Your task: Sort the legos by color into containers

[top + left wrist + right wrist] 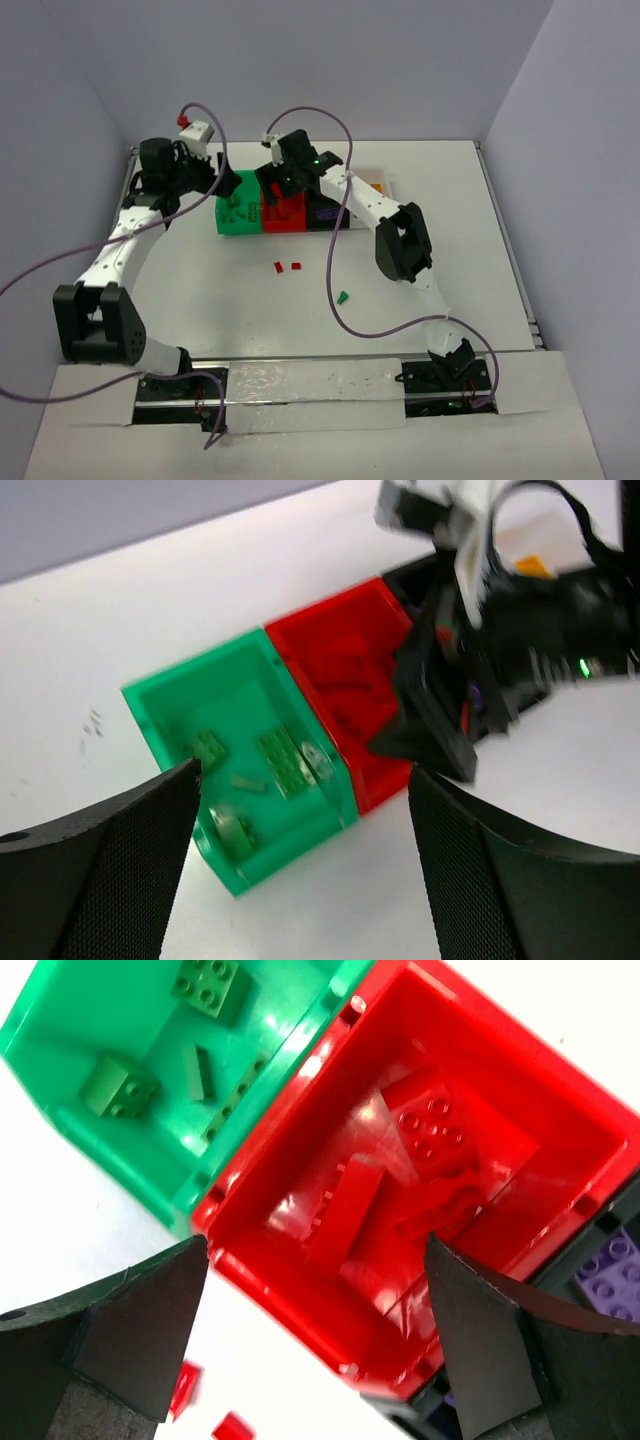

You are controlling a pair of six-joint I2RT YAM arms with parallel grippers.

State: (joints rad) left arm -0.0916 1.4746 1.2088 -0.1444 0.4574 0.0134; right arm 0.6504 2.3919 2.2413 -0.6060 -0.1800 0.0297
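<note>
The row of four joined bins sits toward the far edge of the table (180, 300), about midway between its left and right edges, where both arms can reach it. The right fingers (120, 1330) hang spread apart directly over the red bin (560, 1130) with nothing between them. That pose over the matching colour reads as a drop-off spot. Red bricks (345, 1210) lie on the bin's floor, below the gap and touching neither finger.

The left fingers (100, 870) are also parted and empty, near the left side of the green bin (190, 685), which holds several green bricks (285, 760). I judge that arm is on the move.

A purple brick (615, 1270) shows in the black bin (325, 215), and an orange piece (376, 186) in the clear bin (388, 180) at the row's right end.

Not yet sorted are two red legos (287, 267) on the open table, nearer the near edge than the bins, and a green lego (343, 297) further toward the near right corner. All three lie well apart from either pair of fingers.
</note>
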